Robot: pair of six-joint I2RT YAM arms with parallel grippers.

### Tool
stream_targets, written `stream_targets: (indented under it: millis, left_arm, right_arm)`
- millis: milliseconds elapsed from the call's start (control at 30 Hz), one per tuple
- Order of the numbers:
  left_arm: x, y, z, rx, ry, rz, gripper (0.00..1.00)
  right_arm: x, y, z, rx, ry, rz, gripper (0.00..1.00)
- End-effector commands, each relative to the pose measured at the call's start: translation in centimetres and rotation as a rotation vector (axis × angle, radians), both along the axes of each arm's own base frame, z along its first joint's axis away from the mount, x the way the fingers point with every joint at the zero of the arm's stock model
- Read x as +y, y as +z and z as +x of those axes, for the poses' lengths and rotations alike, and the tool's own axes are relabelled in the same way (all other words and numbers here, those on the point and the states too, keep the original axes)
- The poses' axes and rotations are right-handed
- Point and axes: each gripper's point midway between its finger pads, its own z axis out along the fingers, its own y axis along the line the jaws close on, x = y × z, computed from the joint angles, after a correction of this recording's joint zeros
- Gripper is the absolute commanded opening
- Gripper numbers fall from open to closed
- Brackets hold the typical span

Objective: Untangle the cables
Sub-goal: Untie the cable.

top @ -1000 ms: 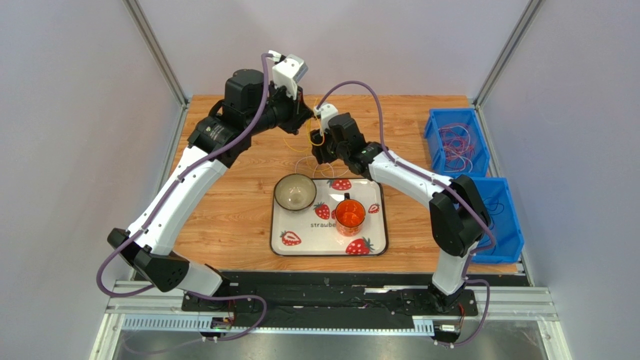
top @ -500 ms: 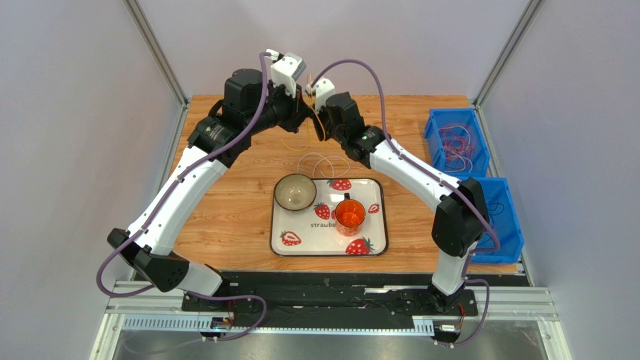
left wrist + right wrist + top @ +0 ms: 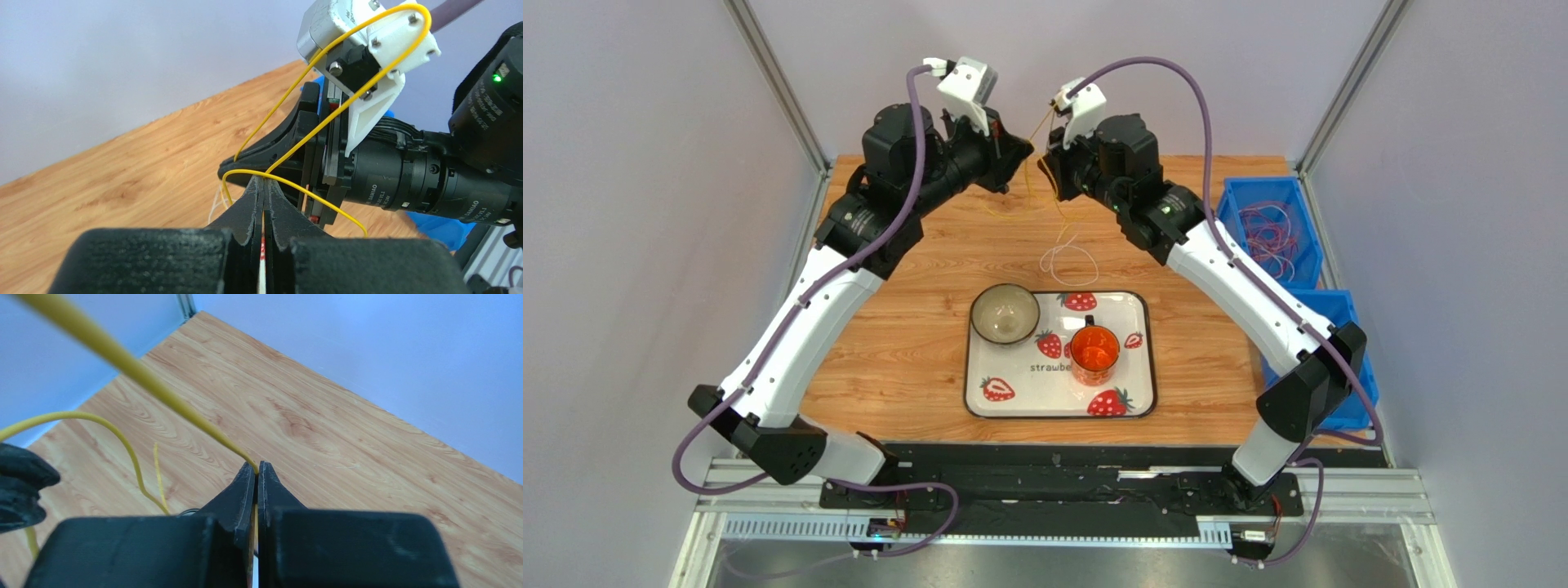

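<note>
A thin yellow cable is pinched by both grippers, high over the back of the table. My left gripper is shut on it, and the wire bends over its tips. Facing it tip to tip, my right gripper is shut on the same yellow cable, which also loops over the right wrist's white camera mount. In the top view the left gripper and the right gripper nearly touch. A pale cable loop hangs down to the wood beneath them.
A strawberry tray in the middle holds a bowl and an orange cup. Two blue bins stand on the right; the far bin holds purple and pink cables, and the near bin is partly behind the right arm.
The right gripper has shut on the yellow cable. Both arms have risen almost straight up. The pale loop is still on the wood just behind the tray.
</note>
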Motion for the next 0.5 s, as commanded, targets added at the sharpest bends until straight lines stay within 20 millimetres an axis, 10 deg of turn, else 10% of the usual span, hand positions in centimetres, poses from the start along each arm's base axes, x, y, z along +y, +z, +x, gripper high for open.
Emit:
stream_targets:
  millis: [0,167,467]
  left_arm:
    - [0.7,-1.0,0.6,0.051,0.047,-0.009,0.00]
    - [0.3,-3.8,1.9,0.118,0.052,0.003,0.00]
    - [-0.8,-7.1,4.1,0.227,0.056,0.006,0.00]
  right_arm:
    - [-1.7,11.7,-2.7,-0.105,0.099,0.302,0.00]
    - [-2.2,14.4,-2.8,-0.069,0.165,0.427,0.00]
    - [-3.1,12.8,-2.9,0.026,0.197,0.475,0.00]
